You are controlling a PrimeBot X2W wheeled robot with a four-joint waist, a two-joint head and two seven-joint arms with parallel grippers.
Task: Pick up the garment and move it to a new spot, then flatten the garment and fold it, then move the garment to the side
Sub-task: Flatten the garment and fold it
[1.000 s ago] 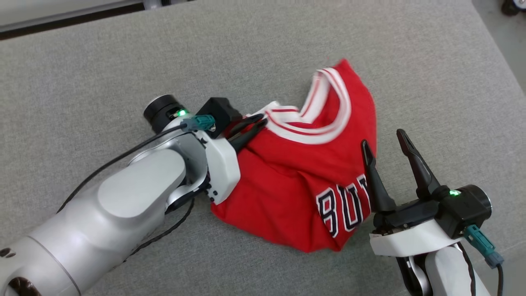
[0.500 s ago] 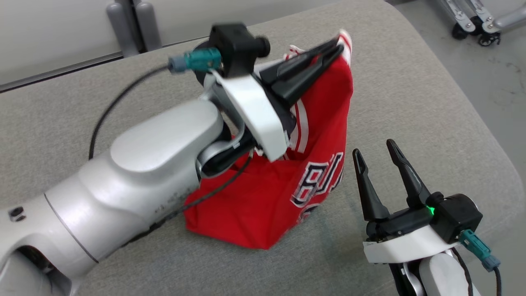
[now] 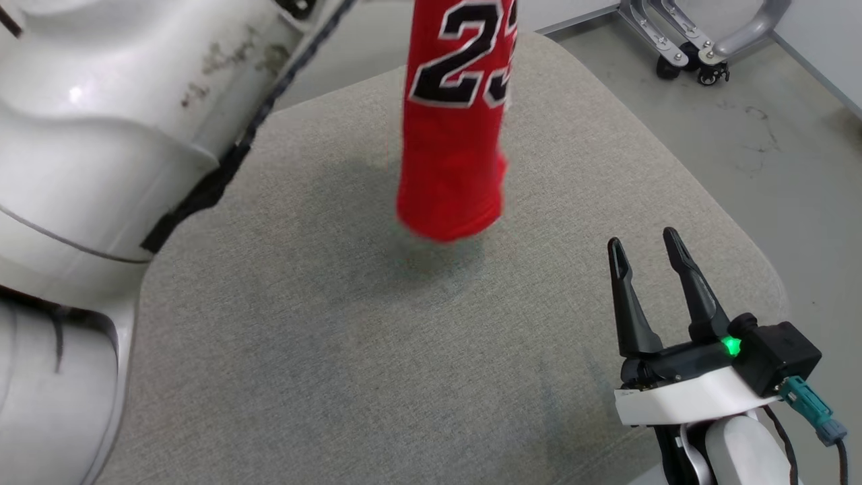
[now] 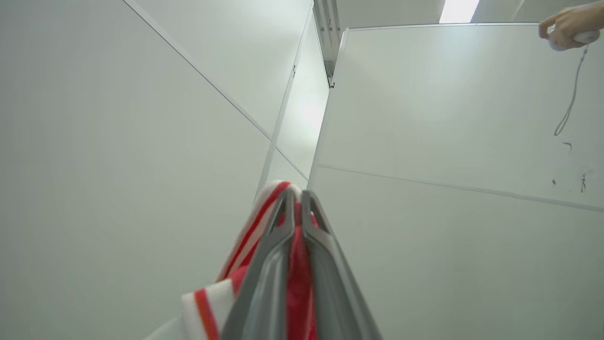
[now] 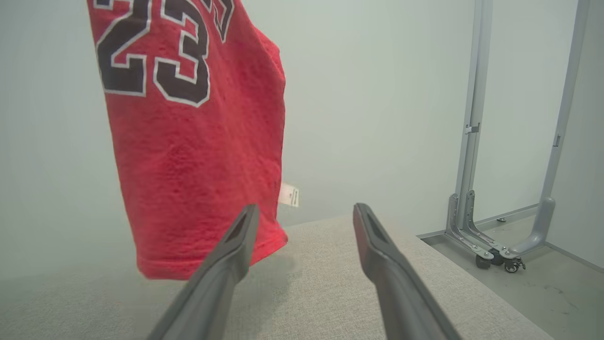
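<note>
head view, jersey point(image 3: 450, 168): red, hangs bunched in a narrow column over the pad point(image 3: 337, 323); hem looks just clear of it, free to be carried to a new spot.
head view, left arm point(image 3: 87, 135): pale forearm fills the upper left, held high so the cloth hangs off the pad.
head view, right end effector point(image 3: 642, 239): low by the pad's near right edge, fingers apart and empty, well apart from the jersey; probably placed to take a free edge.
left wrist view, left end effector point(image 4: 296, 193): fingers together, clamped on the striped trim, pointing up, so the body drops straight.
left wrist view, hand point(image 4: 564, 23): a person's, top right, holding a small corded thing.
right wrist view, tag point(image 5: 289, 194): white, at the jersey's edge; numbers face this camera.
</note>
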